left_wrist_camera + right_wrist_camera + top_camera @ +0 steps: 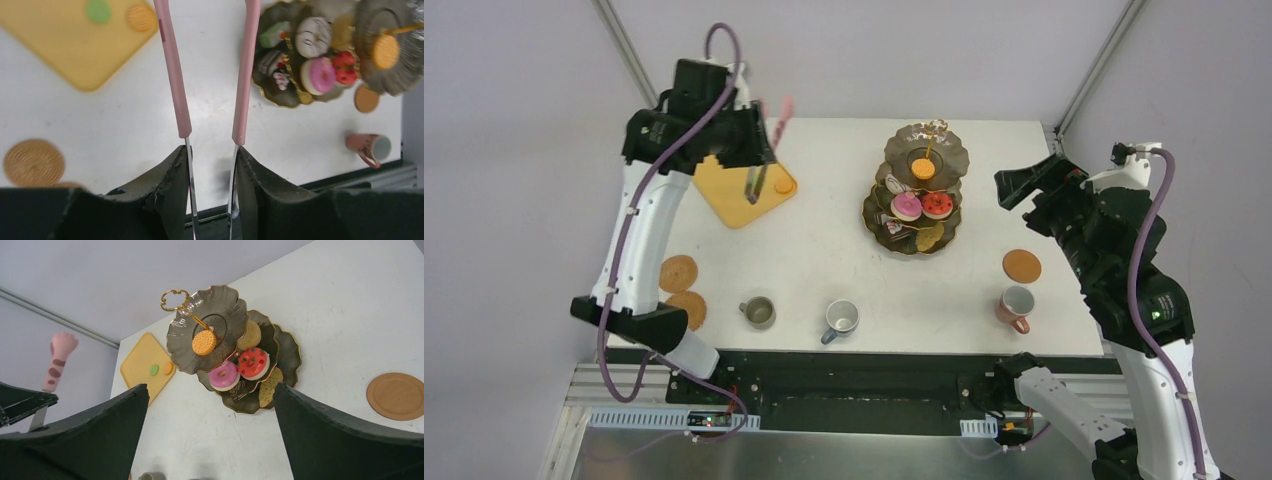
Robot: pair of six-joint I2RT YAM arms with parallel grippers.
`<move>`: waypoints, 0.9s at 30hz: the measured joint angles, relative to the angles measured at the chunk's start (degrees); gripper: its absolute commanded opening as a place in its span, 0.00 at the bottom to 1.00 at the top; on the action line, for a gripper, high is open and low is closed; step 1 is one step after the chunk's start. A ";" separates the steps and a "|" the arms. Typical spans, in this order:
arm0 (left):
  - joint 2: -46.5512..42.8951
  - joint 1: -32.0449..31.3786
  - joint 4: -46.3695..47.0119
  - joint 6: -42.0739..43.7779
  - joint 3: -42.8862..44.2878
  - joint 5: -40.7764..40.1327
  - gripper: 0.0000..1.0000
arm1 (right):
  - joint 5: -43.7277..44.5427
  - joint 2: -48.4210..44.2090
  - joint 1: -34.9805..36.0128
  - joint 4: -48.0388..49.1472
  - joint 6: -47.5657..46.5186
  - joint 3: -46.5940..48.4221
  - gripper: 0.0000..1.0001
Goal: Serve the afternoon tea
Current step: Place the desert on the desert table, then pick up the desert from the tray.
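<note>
The left gripper [211,152] is clamped on the metal shanks of the pink-handled tongs [172,75], held above the far-left part of the white table [824,250]. The 2 pink arms of the tongs stand apart with nothing between them. Beneath them lies the yellow-orange tray [724,195], which holds 1 green macaron [98,10] and 1 orange macaron [141,18] side by side near 1 corner.

The 3-tier stand [949,150] sits upright at the far centre-right of the table. Its top tier carries a second orange macaron [923,169] beside the gold centre post. The middle tier holds a pink doughnut [907,206] and a red doughnut [937,204], touching each other. The bottom tier holds the small cakes [272,62]; the middle tier also holds a white-iced doughnut [312,35].

The right gripper [210,387] hovers right of the stand, jaws spread wide and holding nothing.

Along the near edge stand the olive mug [758,312], the grey-blue mug [840,318] and the pink mug [1016,305], all on bare table. 2 brown coasters [678,272] lie left of the olive mug; a third coaster [1022,265] lies just beyond the pink mug.
</note>
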 measured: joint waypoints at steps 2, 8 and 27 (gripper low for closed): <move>-3.78 7.39 -0.79 0.61 -3.93 -0.52 0.38 | -0.26 0.55 0.00 0.00 0.02 0.00 0.99; -1.81 20.24 -1.05 0.79 -12.66 0.72 0.38 | -1.86 2.82 0.00 -0.42 0.02 0.00 0.99; 27.58 24.15 0.33 2.14 -8.90 1.44 0.36 | -2.64 4.22 0.00 -3.15 1.22 0.04 0.99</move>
